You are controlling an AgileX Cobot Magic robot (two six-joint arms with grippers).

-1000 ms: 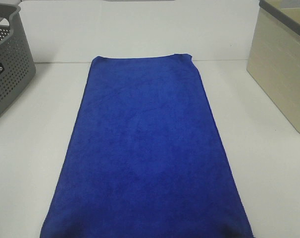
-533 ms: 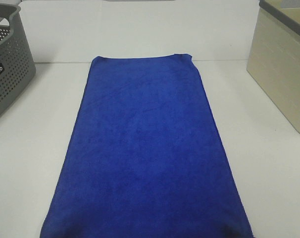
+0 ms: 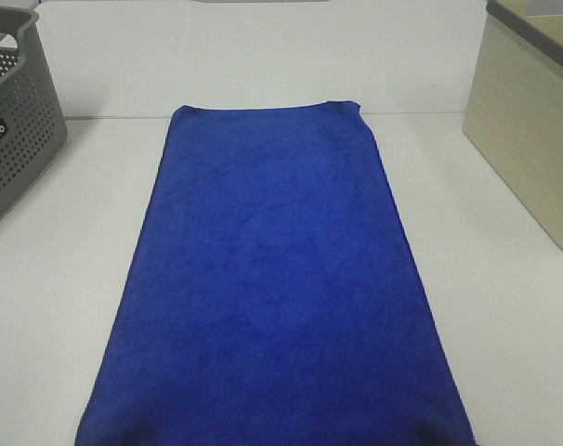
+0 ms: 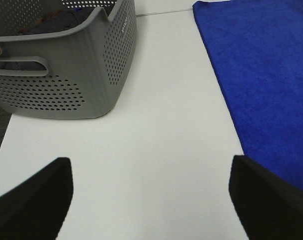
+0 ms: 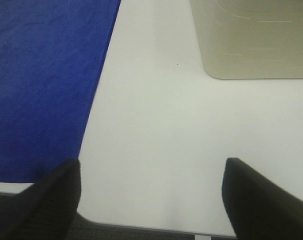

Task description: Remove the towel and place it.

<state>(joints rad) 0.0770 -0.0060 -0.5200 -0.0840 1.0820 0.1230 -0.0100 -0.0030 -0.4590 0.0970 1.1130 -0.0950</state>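
Note:
The deep blue towel (image 3: 277, 279) lies flat and spread out along the middle of the white table, running from the far edge to the near edge. Neither arm shows in the high view. In the left wrist view my left gripper (image 4: 151, 195) hangs open over bare table, with the towel (image 4: 266, 75) to one side and the grey perforated basket (image 4: 66, 70) to the other. My right gripper (image 5: 151, 192) is open too, above the table's near edge, beside the towel (image 5: 41, 85). Nothing sits between either pair of fingers.
The grey perforated basket (image 3: 12, 130) stands at the far left of the table with dark items inside. A beige bin (image 3: 532, 121) stands at the far right and shows as the beige bin (image 5: 251, 40) in the right wrist view. The table edge (image 5: 141, 227) is close under my right gripper.

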